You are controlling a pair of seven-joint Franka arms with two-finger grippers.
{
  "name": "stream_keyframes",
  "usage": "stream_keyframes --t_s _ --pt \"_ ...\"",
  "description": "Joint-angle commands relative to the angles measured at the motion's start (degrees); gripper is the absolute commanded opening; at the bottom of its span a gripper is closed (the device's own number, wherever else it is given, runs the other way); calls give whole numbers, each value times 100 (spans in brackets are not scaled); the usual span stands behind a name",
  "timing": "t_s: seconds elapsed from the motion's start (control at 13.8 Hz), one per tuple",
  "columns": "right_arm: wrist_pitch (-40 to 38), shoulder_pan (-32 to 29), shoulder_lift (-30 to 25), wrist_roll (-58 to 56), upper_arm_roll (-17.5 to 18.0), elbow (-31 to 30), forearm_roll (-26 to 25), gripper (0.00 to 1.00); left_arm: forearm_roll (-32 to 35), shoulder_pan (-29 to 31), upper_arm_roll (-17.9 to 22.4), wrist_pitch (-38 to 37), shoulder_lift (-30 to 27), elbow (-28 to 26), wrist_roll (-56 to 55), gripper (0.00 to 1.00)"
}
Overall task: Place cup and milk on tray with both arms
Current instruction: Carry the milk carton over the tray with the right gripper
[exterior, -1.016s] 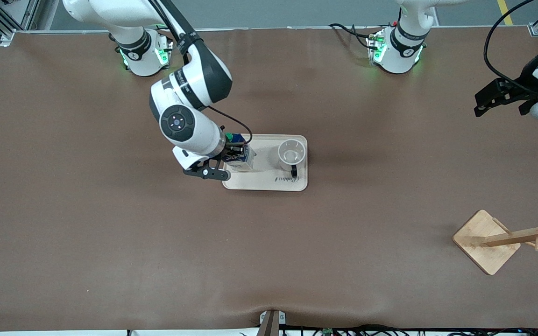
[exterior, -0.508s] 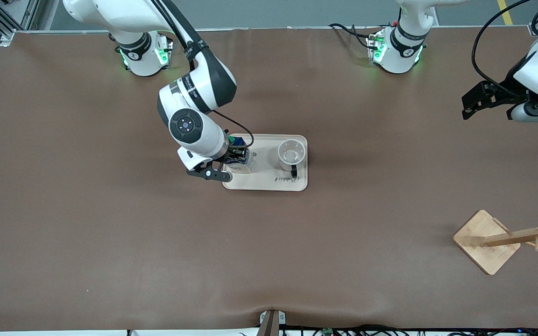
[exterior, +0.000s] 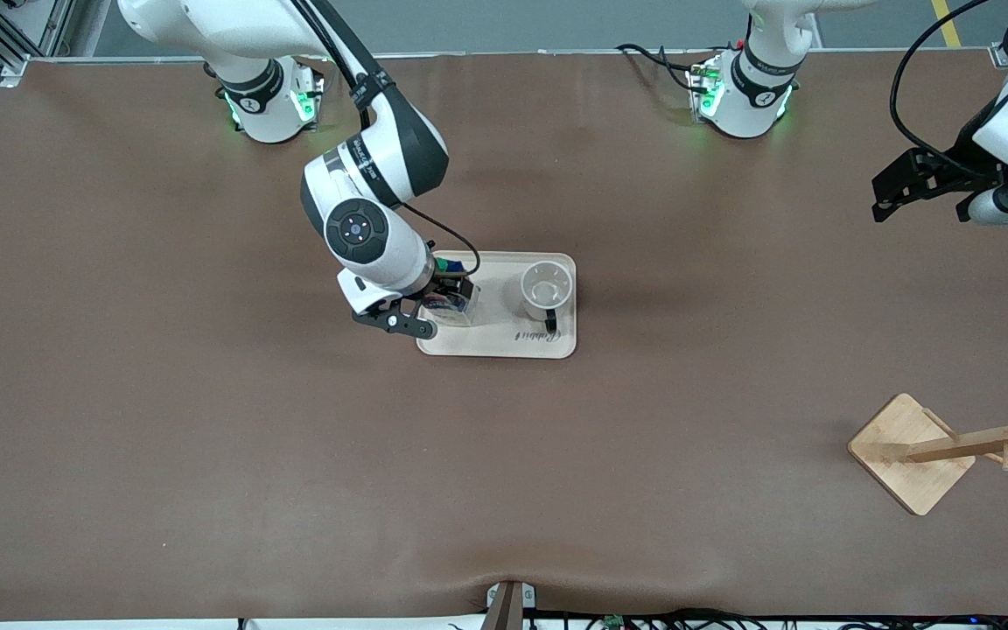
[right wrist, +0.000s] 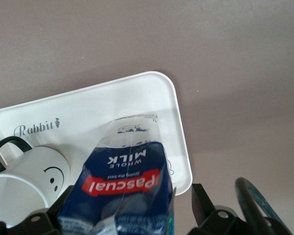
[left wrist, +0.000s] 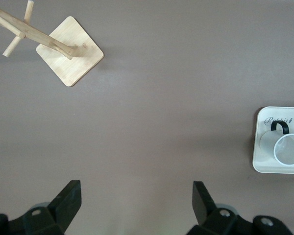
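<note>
Right tool astride milk

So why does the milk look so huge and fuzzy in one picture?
Right wrist view: the milk sits right against the camera, so it looms large and its nearest edge blurs; front view: it looks small on the tray, beside a soft shadow.

The tray sits mid-counter. On it stand the cup, toward the left arm's end, and beside it the milk. A wooden rack stands well apart, nearer the front camera.
</note>
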Motion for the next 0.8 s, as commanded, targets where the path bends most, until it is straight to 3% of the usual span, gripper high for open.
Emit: stream_keyframes --t_s 0.0,0.29,0.73 --pt "-19 72 -58 175 -56 -32 -100 100 -16 -1 -13 -9 -10 32 -25 100" --pt "-307 55 -101 227 -56 247 -21 100 1 -18 -30 17 51 40 10 100" --pt "-2389 -147 -119 770 -196 1627 -109 100 -8 -18 -39 -35 25 40 -25 100"
